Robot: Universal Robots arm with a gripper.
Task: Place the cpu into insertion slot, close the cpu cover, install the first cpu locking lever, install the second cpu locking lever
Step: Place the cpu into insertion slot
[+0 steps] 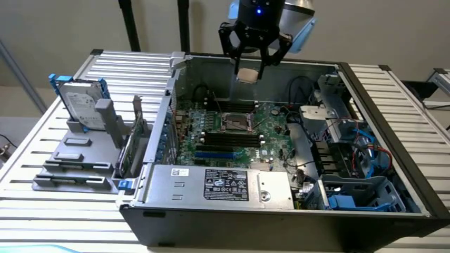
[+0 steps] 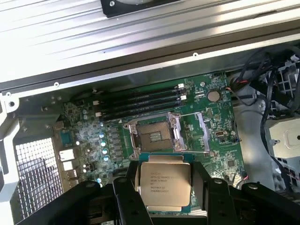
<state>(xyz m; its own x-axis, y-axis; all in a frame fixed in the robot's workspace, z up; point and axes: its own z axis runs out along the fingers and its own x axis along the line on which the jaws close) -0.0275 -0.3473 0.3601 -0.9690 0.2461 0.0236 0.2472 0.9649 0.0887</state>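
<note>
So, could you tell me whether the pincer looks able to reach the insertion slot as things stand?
Probably yes: the pincer, shut on the cpu, hangs above the open case, and the insertion slot below faces up with nothing over it.

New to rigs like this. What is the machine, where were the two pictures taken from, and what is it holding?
The black claw is the gripper of a robot arm. One picture comes from a camera off the arm, the other from a camera on its wrist. On the ribbed metal table lies an open computer case with its green motherboard exposed. The gripper is shut on the cpu, a small flat square chip, and hangs above the case. The insertion slot, the square metal-rimmed socket on the board, is uncovered and empty. A hard drive stands in a grey rack at the exterior view's left.
</note>
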